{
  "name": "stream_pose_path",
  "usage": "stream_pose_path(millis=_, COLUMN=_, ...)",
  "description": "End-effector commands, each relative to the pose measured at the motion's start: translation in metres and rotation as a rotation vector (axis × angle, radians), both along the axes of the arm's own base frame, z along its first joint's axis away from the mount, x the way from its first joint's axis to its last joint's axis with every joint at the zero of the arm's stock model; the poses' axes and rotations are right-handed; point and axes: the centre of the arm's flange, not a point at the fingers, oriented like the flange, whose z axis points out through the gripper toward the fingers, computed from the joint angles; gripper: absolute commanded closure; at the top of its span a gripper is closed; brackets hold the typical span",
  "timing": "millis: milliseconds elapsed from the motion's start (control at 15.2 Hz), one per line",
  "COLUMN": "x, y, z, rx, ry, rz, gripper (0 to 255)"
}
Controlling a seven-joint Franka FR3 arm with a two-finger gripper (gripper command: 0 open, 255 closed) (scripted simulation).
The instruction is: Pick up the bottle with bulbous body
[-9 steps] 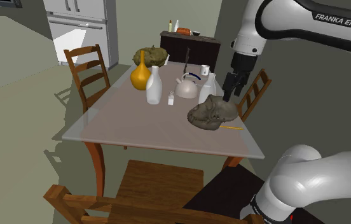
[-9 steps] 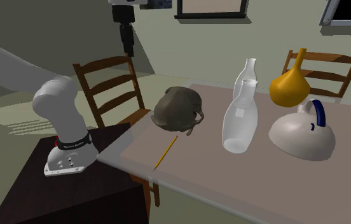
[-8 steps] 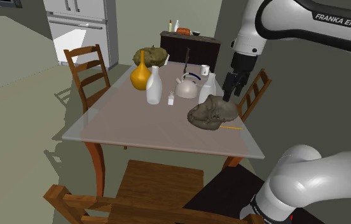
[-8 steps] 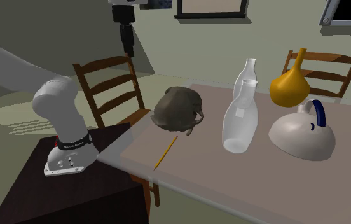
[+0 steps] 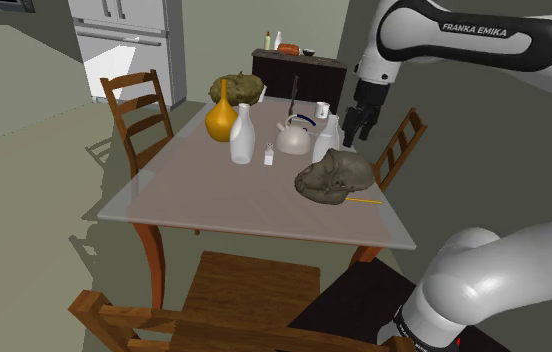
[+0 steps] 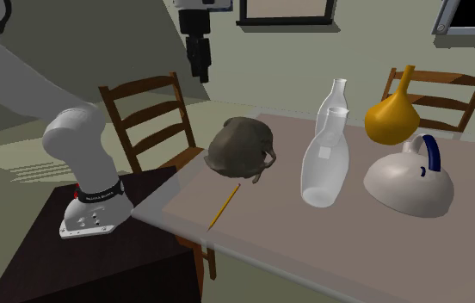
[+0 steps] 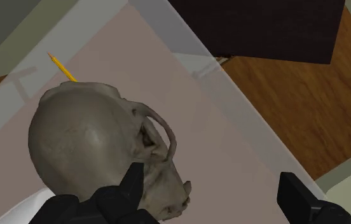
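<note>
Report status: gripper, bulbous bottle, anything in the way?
Gripper open, empty, above the grey-brown skull. Orange bulbous bottle upright on the table, untouched. Pale bottles and kettle stand between.

I see the hand [image 5: 356,124] hanging in the air near the table [image 5: 214,205], above the grey-brown skull [image 5: 335,175]. The orange bulbous bottle [image 5: 221,118] stands well apart from it, just beside a white bottle [image 5: 242,137].

The words FRANKA EMIKA stand in white capitals on the dark upper part of the arm [image 5: 484,32] in the shoulder view. The black band [image 6: 98,196] round its base carries white marks too small to read
</note>
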Motion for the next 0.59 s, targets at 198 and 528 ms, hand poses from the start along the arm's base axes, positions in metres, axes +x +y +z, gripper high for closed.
stream_pose_path(millis=198, x=0.043, y=-0.051, z=-0.005, rx=-0.004, ry=-0.007, rz=0.003, gripper=0)
stream_pose_path(millis=528, x=0.087, y=-0.099, z=-0.010, rx=-0.007, ry=-0.014, rz=0.006, gripper=0)
